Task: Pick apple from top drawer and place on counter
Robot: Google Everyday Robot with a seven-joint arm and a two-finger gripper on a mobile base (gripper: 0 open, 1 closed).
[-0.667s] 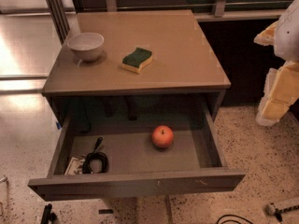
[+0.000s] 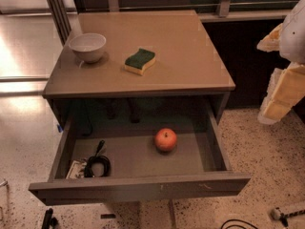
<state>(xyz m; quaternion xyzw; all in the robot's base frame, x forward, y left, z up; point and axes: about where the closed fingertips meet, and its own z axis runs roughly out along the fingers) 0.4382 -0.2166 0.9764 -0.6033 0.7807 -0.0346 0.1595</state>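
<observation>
The apple [image 2: 165, 139], small and red-orange, lies on the floor of the open top drawer [image 2: 138, 187], right of its middle. The drawer is pulled far out from under the counter [image 2: 181, 56], whose tan top is flat. My gripper [image 2: 282, 92] shows as white and cream parts at the right edge of the view. It is outside the cabinet, to the right of the drawer and higher than the apple, well apart from it. It holds nothing that I can see.
A white bowl [image 2: 87, 46] and a green-and-yellow sponge [image 2: 140, 61] sit on the counter's left half. A coiled black cable [image 2: 97, 165] lies in the drawer's front left corner. Speckled floor surrounds the cabinet, and a dark wall with a rail stands behind.
</observation>
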